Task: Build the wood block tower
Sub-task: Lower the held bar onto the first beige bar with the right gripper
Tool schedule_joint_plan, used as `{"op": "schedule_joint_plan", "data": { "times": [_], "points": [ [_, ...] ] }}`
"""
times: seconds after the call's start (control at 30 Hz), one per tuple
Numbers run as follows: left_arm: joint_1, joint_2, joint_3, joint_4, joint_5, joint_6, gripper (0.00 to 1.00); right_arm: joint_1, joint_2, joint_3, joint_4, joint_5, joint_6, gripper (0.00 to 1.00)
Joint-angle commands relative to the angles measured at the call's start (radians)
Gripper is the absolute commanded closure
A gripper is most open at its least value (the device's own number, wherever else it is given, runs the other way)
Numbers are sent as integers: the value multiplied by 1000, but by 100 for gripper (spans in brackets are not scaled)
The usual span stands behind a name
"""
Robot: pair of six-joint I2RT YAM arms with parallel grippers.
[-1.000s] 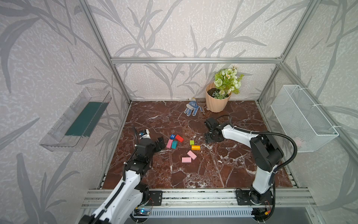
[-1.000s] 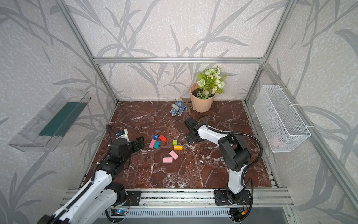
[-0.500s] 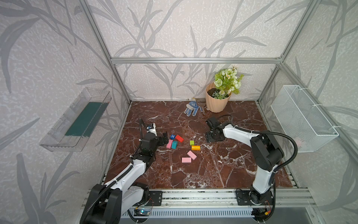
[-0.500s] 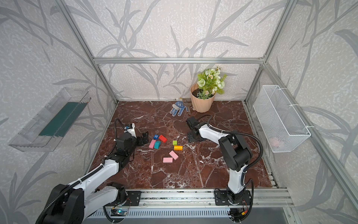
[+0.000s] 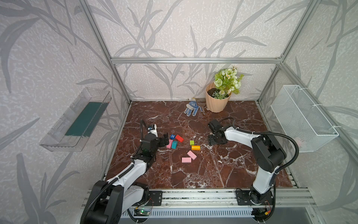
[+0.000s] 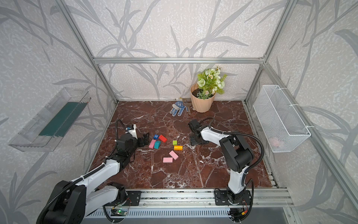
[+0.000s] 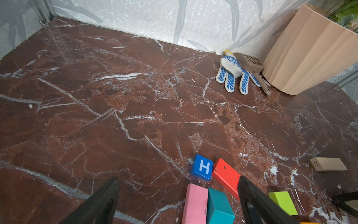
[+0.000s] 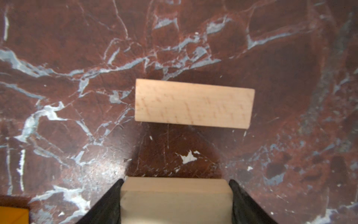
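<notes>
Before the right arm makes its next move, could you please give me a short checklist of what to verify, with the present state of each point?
1. Grip of the right gripper: ok, its jaws press both sides of the held tan block.
2. The held tan block lifted off the floor: cannot tell.
3. The second tan block free to stack on: ok, it lies flat and alone ahead of the right gripper.
4. The left gripper out of the way: ok, open and empty, beside the pink block and teal block.
5. Stacking begun: not ok, no block visibly rests on another.
</notes>
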Motion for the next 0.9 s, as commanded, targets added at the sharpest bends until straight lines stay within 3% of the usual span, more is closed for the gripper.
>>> {"op": "schedule_joint_plan", "data": {
  "times": [0.0,0.5,0.63,0.87],
  "points": [
    [-2,-10,2,23,4,19,5,-24,-20,-6,8,11,7,25],
    [-5,7,11,19,1,19,5,-45,42,22,41,-49,4,12],
    [-5,7,9,19,1,19,5,-44,12,12,27,-33,4,4],
    [-5,4,8,22,0,19,5,-44,-42,-49,41,-36,11,2]
  ]
}}
